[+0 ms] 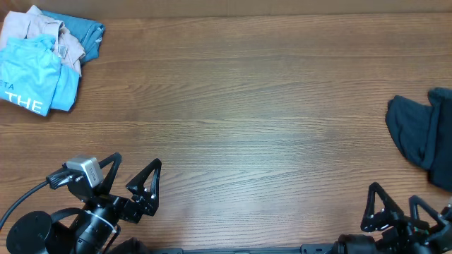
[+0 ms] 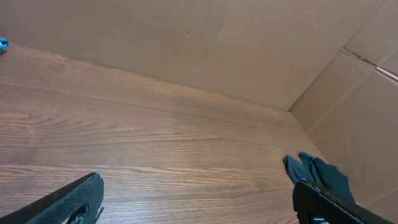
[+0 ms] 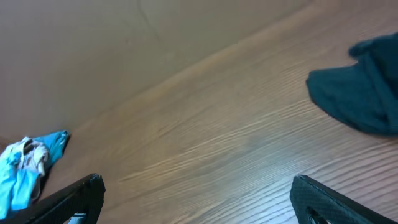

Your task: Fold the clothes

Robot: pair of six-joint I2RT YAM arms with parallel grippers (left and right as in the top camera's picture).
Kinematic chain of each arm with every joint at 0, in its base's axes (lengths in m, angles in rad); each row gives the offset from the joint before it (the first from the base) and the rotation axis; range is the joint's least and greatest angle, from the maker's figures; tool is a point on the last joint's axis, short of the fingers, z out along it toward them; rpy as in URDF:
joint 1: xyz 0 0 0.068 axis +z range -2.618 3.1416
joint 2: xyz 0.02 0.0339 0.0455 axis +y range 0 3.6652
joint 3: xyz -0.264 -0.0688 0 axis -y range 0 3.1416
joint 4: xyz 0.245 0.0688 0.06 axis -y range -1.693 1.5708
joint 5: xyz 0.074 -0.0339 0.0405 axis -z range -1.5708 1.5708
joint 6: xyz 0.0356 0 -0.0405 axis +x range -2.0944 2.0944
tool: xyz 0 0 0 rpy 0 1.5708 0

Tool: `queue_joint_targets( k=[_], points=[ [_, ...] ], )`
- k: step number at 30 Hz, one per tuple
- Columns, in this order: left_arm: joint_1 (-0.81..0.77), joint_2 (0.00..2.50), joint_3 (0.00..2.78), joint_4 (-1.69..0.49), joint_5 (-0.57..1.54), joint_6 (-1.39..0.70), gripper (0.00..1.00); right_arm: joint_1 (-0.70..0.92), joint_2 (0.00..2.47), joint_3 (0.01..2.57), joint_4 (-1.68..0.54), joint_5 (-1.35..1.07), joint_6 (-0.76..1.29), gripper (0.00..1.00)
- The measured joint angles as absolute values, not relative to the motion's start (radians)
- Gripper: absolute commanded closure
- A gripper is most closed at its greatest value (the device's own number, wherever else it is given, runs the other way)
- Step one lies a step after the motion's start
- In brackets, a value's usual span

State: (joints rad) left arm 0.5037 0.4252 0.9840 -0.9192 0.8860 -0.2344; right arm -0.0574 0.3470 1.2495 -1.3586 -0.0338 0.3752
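The sky-blue T-shirt with white lettering (image 1: 32,81) lies folded at the far left of the table, on a pile with a beige garment (image 1: 39,28) and a denim-blue one (image 1: 81,32). It also shows small in the right wrist view (image 3: 15,177). My left gripper (image 1: 134,176) is open and empty near the front left edge, far from the pile. My right gripper (image 1: 395,201) is open and empty at the front right. In both wrist views the fingers frame bare wood.
A crumpled dark navy garment (image 1: 424,134) lies at the right edge, also in the left wrist view (image 2: 320,174) and the right wrist view (image 3: 360,93). Cardboard walls (image 2: 217,43) stand behind the wooden table (image 1: 240,120).
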Motion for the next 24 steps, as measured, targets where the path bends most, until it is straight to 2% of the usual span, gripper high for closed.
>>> queue_joint_targets(
  k=[3,6,12,17,24],
  points=[
    [0.504,0.425,0.984,-0.919,0.886,-0.234,0.00,-0.057,0.347,1.246,-1.340,-0.018,0.345,0.00],
    [0.504,0.425,0.984,-0.919,0.886,-0.234,0.00,-0.057,0.339,1.172,-1.211,-0.018,0.302,0.00],
    [0.504,0.425,0.984,-0.920,0.886,-0.234,0.00,-0.031,0.239,0.849,-0.765,-0.099,0.249,0.00],
    [0.504,0.425,0.983,-0.920,0.885,-0.234,0.00,-0.031,0.152,0.580,-0.519,-0.143,0.234,0.00],
    [0.504,0.425,0.983,-0.920,0.885,-0.234,0.00,-0.031,0.026,0.345,-0.290,-0.154,0.200,0.00]
  ],
)
